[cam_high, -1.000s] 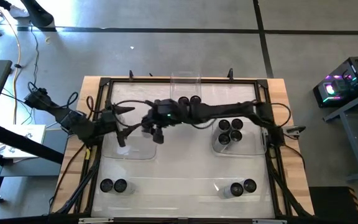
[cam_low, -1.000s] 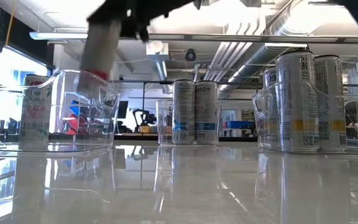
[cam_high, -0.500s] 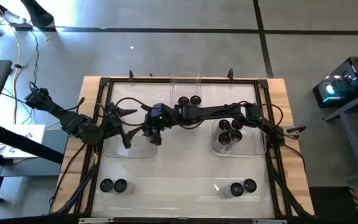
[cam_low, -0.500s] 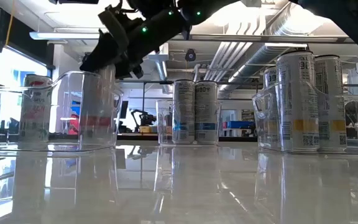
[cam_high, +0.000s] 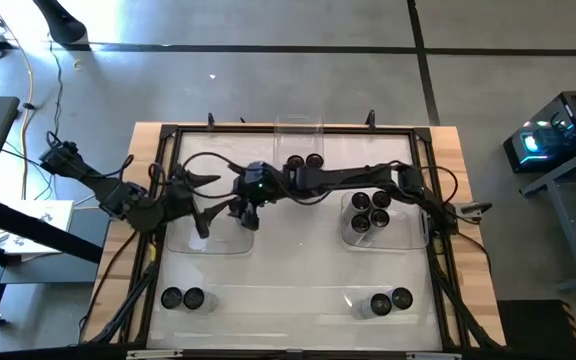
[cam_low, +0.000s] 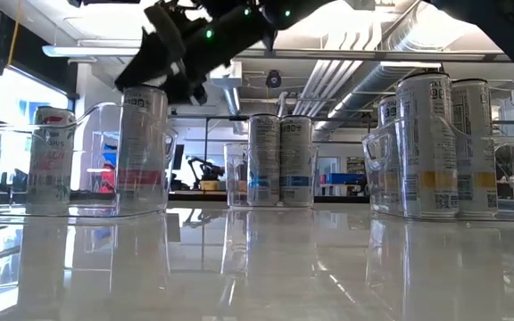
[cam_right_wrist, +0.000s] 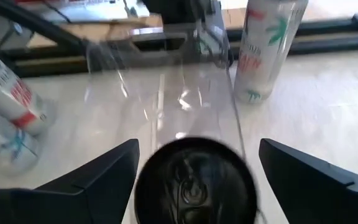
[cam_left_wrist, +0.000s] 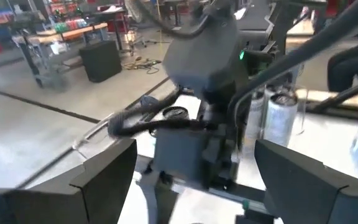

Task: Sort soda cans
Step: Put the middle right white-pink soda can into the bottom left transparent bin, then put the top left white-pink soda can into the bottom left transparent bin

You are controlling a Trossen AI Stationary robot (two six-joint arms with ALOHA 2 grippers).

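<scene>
Right gripper: fingers spread open, straddling a grey dark-topped soda can, releasing it upright into the clear plastic tray for sorting. Left gripper: waiting alongside, fingers parted.

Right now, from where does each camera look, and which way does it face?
High: above the table, facing straight down; both arms show.
Low: at tabletop height, facing level into the room; right arm enters from above, over a can.
Left wrist: on the left arm, facing the right arm past own open jaws.
Right wrist: on the right arm, facing down at that can past own open jaws.
Shared: low and right wrist both show that can in the left tray.
</scene>
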